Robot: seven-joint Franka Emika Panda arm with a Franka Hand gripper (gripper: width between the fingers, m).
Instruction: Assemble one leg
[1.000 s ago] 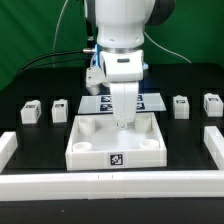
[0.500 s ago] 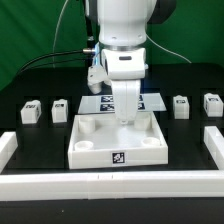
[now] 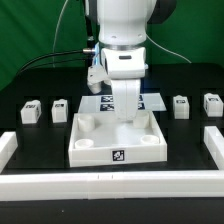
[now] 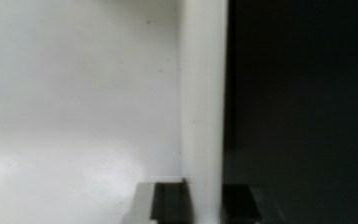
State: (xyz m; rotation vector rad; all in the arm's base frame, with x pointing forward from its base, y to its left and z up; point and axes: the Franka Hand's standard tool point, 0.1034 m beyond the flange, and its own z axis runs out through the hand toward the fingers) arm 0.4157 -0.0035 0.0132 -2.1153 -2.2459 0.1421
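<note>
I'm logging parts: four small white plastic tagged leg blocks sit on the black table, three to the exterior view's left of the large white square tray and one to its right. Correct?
Not quite: the exterior view shows two leg blocks left of the tray and two right of it, all on the black table.

**Bench layout, taken from the gripper**

- Gripper (image 3: 124, 114): down at the rear edge of the square tray-like piece (image 3: 92, 152), at mid-width. Most of the piece lies in front of it.
- Wrist view: a wall of the piece runs between the fingers (image 4: 171, 206). They are closed on it.
- Marker board (image 3: 153, 101): just behind the gripper.
- Legs, one row, all apart from the piece:
  - On the exterior view's left of the gripper: first leg (image 3: 30, 111), second leg (image 3: 60, 108).
  - On its right: third leg (image 3: 181, 105), fourth leg (image 3: 212, 102).
- Border rail (image 3: 110, 186): in front of all.
</note>
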